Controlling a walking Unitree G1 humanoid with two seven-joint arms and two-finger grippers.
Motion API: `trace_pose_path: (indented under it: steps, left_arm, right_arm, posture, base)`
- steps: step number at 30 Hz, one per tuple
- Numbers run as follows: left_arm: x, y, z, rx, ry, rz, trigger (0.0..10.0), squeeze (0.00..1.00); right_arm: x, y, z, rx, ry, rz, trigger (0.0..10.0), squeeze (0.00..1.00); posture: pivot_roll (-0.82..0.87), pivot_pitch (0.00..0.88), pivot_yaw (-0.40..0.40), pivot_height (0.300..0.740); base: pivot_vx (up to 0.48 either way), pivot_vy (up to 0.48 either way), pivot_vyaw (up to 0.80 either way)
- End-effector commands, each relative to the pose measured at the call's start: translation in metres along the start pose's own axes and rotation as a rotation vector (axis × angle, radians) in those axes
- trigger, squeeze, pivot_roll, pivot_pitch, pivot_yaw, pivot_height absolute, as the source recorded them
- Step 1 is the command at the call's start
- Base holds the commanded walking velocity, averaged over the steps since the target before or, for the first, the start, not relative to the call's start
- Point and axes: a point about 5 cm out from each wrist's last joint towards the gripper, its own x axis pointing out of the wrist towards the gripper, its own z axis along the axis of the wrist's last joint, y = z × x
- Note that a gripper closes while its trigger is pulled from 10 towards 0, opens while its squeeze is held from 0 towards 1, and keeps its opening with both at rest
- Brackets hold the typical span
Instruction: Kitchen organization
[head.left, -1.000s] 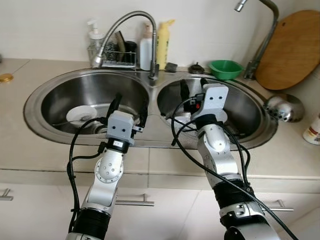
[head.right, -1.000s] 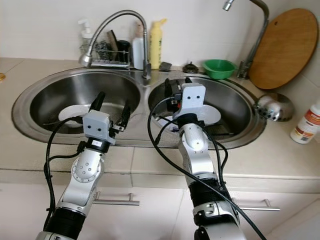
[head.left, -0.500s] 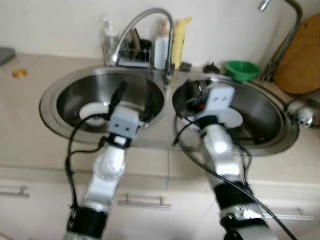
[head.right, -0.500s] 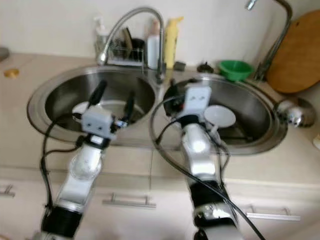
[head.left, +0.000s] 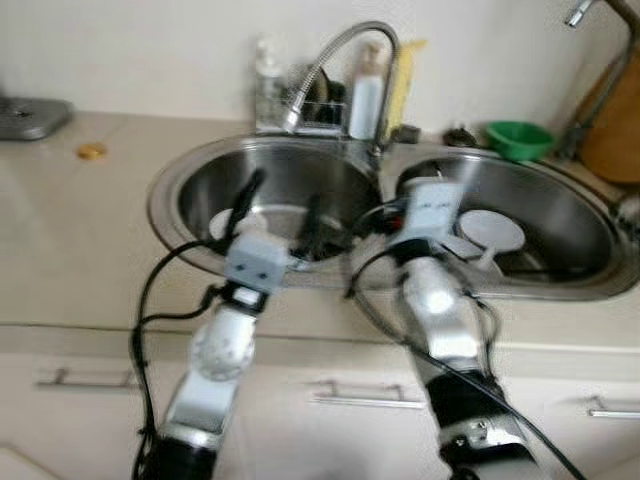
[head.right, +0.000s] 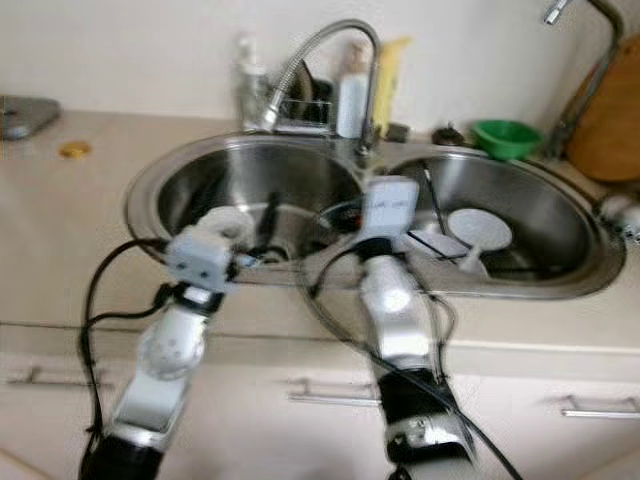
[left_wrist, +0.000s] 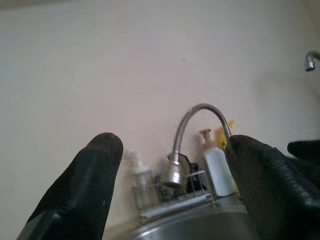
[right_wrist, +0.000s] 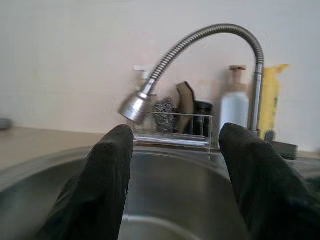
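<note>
We face a double steel sink (head.left: 170, 205) set in a beige counter (head.left: 70, 250); both head views are blurred, so fine detail is unreliable.

At the far left of the counter a grey object (head.left: 25, 112) is cut off by the frame edge, and we cannot identify it. Near it lies a small yellow disc (head.left: 91, 151).

Over the left basin (head.left: 330, 180) we hold the left end effector (head.left: 283, 205). Its two black fingers (left_wrist: 82, 192) stand well apart, open, with nothing between them. A white plate (head.left: 225, 222) lies in this basin, partly hidden behind the left end effector.

Behind the sink, the flexible faucet (right_wrist: 200, 45) arches over the left basin. Beside its base stands a wire caddy (right_wrist: 172, 127) holding a steel scourer (right_wrist: 162, 109) and dark items we cannot resolve, then a white bottle (right_wrist: 234, 107) and a yellow bottle (right_wrist: 272, 100).

The right end effector (right_wrist: 175, 165) is near the divider between the basins, fingers spread and empty. In the head views its fingers are hidden behind its own wrist housing (head.left: 432, 205).

The right basin (head.left: 570, 215) holds a second white plate (head.left: 491, 229), with a dark flat item beside it that we cannot identify. A green bowl (head.left: 520, 138) sits on the rim behind. At the far right, a second tap (head.left: 600, 60) and a wooden board (head.left: 615, 135) are cut off by the frame.
</note>
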Motion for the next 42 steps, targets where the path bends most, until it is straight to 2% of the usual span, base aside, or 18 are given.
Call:
trace_pose_path:
  steps: [1,10,21,29,36,42]
  left_arm:
    - [0.002,-0.008,0.006,-0.018,-0.011,-0.02,10.0,0.0]
    - [0.003,-0.005,0.008,-0.011,-0.006,-0.015,10.0,0.0]
    - [0.001,-0.008,0.002,0.027,0.028,-0.034,10.0,0.0]
    - [0.0,-0.01,0.001,0.025,0.029,-0.038,10.0,0.0]
    - [0.001,-0.011,0.001,0.021,0.02,-0.045,10.0,0.0]
    - [0.001,-0.011,0.002,0.015,0.014,-0.044,10.0,0.0]
  right_arm:
    - [0.0,-0.014,0.004,-0.022,-0.013,-0.039,10.0,0.0]
    - [-0.001,-0.012,0.012,-0.036,-0.039,-0.022,10.0,0.0]
    - [-0.018,-0.014,0.012,-0.107,-0.068,-0.03,10.0,0.0]
    - [-0.027,-0.027,0.022,-0.059,-0.135,-0.112,10.0,0.0]
    - [-0.033,-0.021,0.03,-0.084,-0.196,-0.066,10.0,0.0]
    - [-0.038,-0.018,0.028,-0.076,-0.195,-0.058,10.0,0.0]
  posture:
    - [0.11,0.0,-0.047,0.74]
    - [0.11,0.0,-0.049,0.74]
    - [0.1,0.0,-0.047,0.74]
    - [0.09,0.0,-0.043,0.74]
    - [0.09,0.0,-0.041,0.74]
    - [0.09,0.0,-0.042,0.74]
  base:
    - [0.0,0.48,0.0]
    - [0.0,0.48,0.0]
    - [0.0,0.0,0.0]
    - [0.0,-0.454,-0.65]
    - [0.0,-0.48,-0.8]
    - [0.0,-0.48,-0.8]
